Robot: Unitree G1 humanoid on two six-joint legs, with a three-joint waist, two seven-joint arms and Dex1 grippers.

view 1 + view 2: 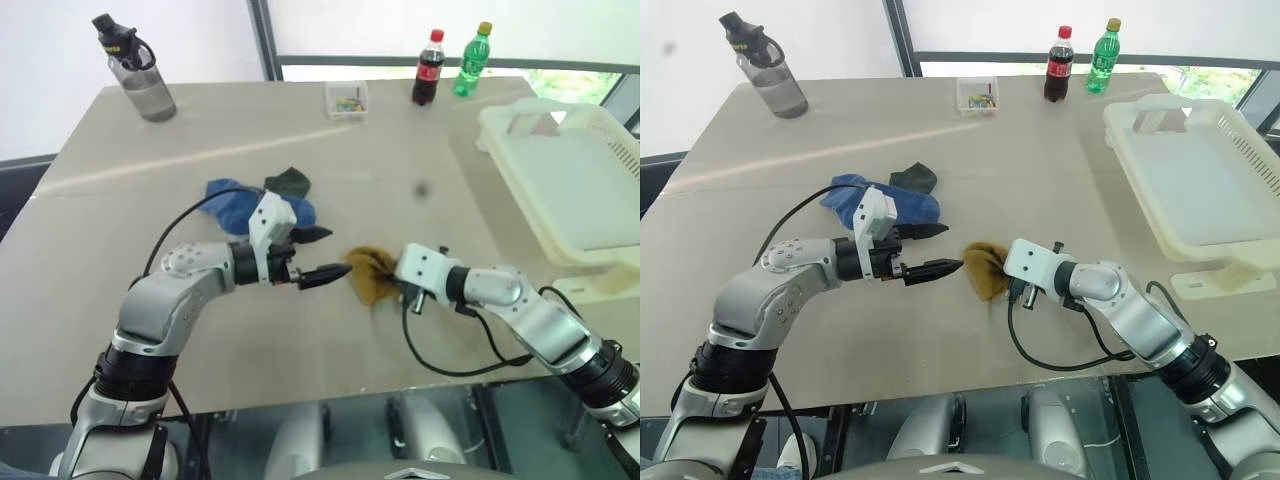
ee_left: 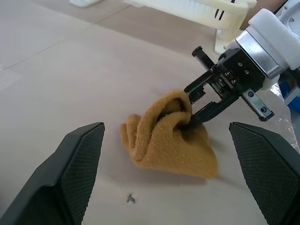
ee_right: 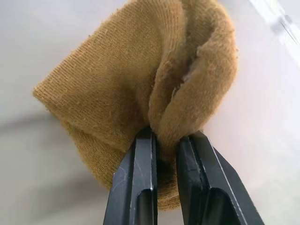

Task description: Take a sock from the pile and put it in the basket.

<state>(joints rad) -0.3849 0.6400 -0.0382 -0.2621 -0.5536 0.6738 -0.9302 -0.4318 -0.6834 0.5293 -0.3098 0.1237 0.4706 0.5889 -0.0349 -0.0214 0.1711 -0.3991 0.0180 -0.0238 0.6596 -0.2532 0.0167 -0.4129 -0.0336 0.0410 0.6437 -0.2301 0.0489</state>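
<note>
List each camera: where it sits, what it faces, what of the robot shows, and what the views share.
Head views: look down over the table at both arms.
Left wrist view: looks between open left gripper fingers at the mustard sock pinched by the right gripper.
Right wrist view: looks along its own fingers, shut on the sock.
Shared: the sock.

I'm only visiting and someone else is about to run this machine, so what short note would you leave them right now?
Right end effector: shut on the mustard sock, which hangs bunched from its fingers just over the table.
Left end effector: open, holding nothing, pointing at that sock.
Blue and dark green socks lie on the table behind the left arm.
Basket: at the robot's right; no sock seen inside.
Done: sock picked.
Left: carry it to the basket and release.
</note>
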